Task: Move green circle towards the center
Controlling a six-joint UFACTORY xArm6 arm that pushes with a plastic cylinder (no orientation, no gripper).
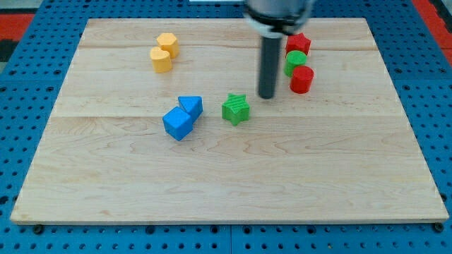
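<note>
Green circle just right of tool

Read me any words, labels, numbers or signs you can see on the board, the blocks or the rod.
None: no text, number or sign shows on the wooden board, the coloured blocks, such as the green circle, or the rod ending in my tip, just left of that circle.

Robot lab bench, blue pegboard, wooden board
</note>
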